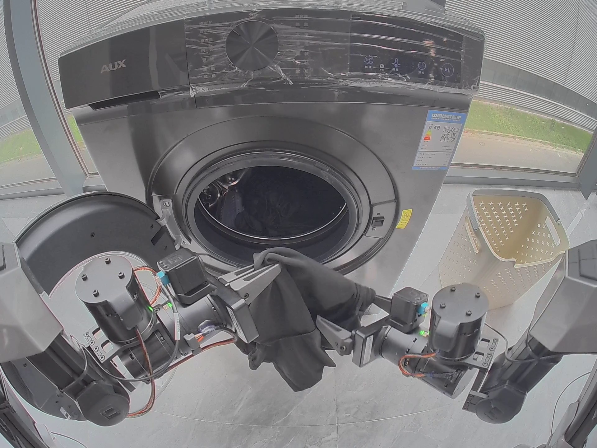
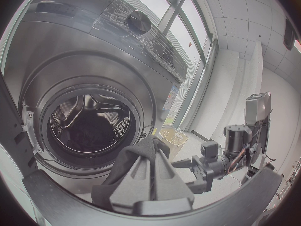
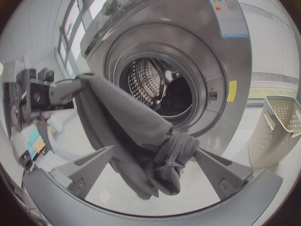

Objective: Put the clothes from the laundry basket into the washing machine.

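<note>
A dark garment (image 1: 298, 309) hangs just before the open drum of the washing machine (image 1: 273, 126), pinched at its top by the clamped left gripper (image 1: 272, 270), the right gripper (image 3: 153, 151) spread wide around its bunched end, the laundry basket (image 1: 507, 244) beside the machine.

Dark garment (image 1: 292, 309) hangs before open washing machine (image 1: 124, 138), cream laundry basket (image 1: 461, 262) standing alongside.
</note>
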Robot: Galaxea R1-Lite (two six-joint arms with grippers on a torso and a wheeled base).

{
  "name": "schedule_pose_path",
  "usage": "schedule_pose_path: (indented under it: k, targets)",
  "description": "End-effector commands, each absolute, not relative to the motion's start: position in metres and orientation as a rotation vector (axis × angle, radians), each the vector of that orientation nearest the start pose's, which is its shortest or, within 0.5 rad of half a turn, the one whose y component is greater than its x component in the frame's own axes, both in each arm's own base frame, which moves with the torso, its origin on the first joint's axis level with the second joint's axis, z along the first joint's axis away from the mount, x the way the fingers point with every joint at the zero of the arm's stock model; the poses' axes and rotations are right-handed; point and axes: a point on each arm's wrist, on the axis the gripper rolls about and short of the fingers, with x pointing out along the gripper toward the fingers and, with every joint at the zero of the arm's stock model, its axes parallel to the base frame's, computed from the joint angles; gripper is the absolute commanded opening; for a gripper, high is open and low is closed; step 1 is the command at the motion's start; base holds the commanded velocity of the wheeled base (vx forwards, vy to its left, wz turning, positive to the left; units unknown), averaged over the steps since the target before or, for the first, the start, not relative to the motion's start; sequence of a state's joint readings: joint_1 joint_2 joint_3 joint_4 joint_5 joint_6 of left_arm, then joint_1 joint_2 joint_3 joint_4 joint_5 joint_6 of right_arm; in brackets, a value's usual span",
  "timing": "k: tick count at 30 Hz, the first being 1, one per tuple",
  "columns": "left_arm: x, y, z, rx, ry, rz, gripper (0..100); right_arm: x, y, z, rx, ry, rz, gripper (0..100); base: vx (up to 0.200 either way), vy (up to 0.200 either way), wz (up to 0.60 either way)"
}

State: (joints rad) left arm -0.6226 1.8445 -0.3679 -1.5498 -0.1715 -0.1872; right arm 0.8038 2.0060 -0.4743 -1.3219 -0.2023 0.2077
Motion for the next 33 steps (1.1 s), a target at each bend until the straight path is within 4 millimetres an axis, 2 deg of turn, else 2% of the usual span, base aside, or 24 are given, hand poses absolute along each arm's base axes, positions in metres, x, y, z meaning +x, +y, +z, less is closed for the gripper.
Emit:
schedule_pose_path:
  k: [1, 5, 9, 15, 19, 26, 30, 33]
  targets:
    - [0.225, -0.165, 0.129, -0.204, 0.001, -0.792, 0, 0.207, 0.216, 0.051, 0.030, 0.317, 0.621, 100, 0.000, 0.000, 0.00]
    - [0.229, -0.169, 0.124, -0.198, 0.011, -0.786, 0, 0.205, 0.226, 0.046, 0.033, 0.296, 0.685, 100, 0.000, 0.000, 0.00]
    - [0.232, -0.170, 0.124, -0.197, 0.005, -0.774, 0, 0.212, 0.238, 0.040, 0.049, 0.257, 0.715, 100, 0.000, 0.000, 0.00]
    - [0.236, -0.173, 0.125, -0.201, -0.004, -0.744, 0, 0.205, 0.256, 0.044, 0.070, 0.215, 0.776, 100, 0.000, 0.000, 0.00]
    - [0.240, -0.174, 0.125, -0.205, -0.010, -0.717, 0, 0.204, 0.257, 0.041, 0.065, 0.222, 0.780, 100, 0.000, 0.000, 0.00]
    - [0.240, -0.176, 0.128, -0.210, -0.026, -0.708, 0, 0.217, 0.265, 0.030, 0.077, 0.215, 0.760, 100, 0.000, 0.000, 0.00]
    - [0.240, -0.175, 0.129, -0.212, -0.027, -0.706, 0, 0.227, 0.269, 0.017, 0.068, 0.224, 0.736, 100, 0.000, 0.000, 0.00]
    - [0.239, -0.175, 0.129, -0.212, -0.027, -0.708, 0, 0.242, 0.267, 0.007, 0.062, 0.225, 0.699, 100, 0.000, 0.000, 0.00]
